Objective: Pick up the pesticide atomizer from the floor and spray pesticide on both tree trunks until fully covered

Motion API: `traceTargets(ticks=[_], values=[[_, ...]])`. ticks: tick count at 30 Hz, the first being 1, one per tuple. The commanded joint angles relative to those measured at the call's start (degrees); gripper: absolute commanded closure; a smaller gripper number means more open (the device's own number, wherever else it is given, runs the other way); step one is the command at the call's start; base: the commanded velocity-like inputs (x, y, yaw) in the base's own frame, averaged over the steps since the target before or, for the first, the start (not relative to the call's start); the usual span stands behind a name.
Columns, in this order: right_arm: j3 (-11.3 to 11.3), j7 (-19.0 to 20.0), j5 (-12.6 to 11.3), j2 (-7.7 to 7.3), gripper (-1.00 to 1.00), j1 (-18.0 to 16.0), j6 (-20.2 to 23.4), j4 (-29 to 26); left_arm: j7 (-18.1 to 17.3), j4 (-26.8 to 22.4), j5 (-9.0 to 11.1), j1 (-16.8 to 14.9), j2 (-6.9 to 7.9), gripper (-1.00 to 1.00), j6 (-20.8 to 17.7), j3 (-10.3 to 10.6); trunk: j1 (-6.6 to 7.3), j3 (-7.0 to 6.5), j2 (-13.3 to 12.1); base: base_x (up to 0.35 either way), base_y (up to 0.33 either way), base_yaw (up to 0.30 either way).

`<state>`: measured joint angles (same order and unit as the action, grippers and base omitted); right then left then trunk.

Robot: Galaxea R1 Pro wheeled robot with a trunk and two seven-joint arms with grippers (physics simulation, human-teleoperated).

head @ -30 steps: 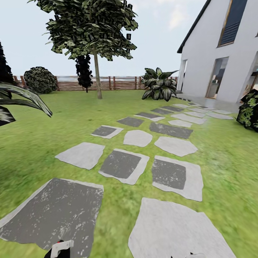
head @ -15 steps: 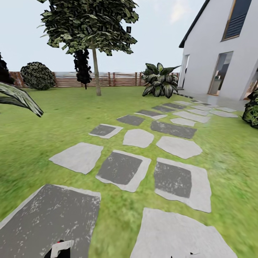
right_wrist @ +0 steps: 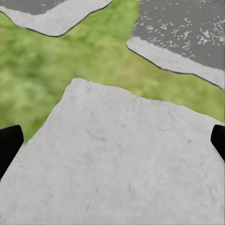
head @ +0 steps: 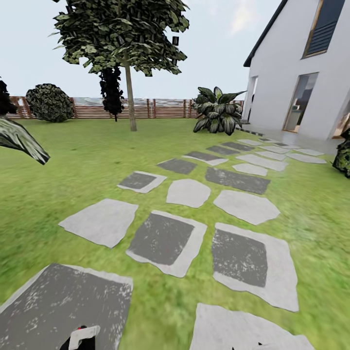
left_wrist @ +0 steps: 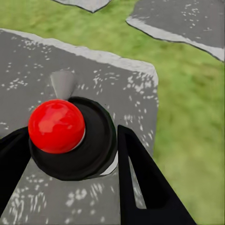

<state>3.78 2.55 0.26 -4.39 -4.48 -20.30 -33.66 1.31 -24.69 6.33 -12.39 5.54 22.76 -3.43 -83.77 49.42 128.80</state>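
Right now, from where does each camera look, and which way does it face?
Head view: on the robot's head, facing forward over the stepping slabs toward a tree, the fence and a white house; a bit of the left arm shows at the bottom edge.
Left wrist view: near the left gripper, looking down at a dark slab; black fingers flank a black object with a red ball.
Right wrist view: near the right gripper, looking down at a pale slab; fingertips at both edges, wide apart.
Shared: all views show grass and slabs.

Home garden: lawn [head: 73,160], stepping slabs [head: 165,240], fence [head: 160,109], white house [head: 296,73].
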Motion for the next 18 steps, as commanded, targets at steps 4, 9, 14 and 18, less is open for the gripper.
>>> traceTargets(ticks=[4, 9, 14, 18], values=[[0.00, 0.00, 0.00, 0.00, -1.00, 0.00, 0.00, 0.00, 0.01, -0.01, -0.01, 0.00, 0.00, 1.00, 0.00, 0.00, 0.00, 0.00, 0.00, 0.339, 0.000, 0.000], [0.00, 0.00, -0.06, 0.00, -1.00, 0.00, 0.00, 0.00, 0.01, -0.04, -0.01, 0.00, 0.00, 1.00, 0.00, 0.00, 0.00, 0.00, 0.00, 0.339, 0.000, 0.000], [0.00, -0.02, -0.09, 0.00, -1.00, 0.00, 0.00, 0.00, 0.01, -0.01, -0.01, 0.00, 0.00, 1.00, 0.00, 0.00, 0.00, 0.00, 0.00, 0.339, 0.000, 0.000], [-0.05, -0.08, -0.09, 0.00, -1.00, 0.00, 0.00, 0.00, 0.01, -0.01, -0.01, 0.00, 0.00, 1.00, 0.00, 0.00, 0.00, 0.00, 0.00, 0.339, 0.000, 0.000]])
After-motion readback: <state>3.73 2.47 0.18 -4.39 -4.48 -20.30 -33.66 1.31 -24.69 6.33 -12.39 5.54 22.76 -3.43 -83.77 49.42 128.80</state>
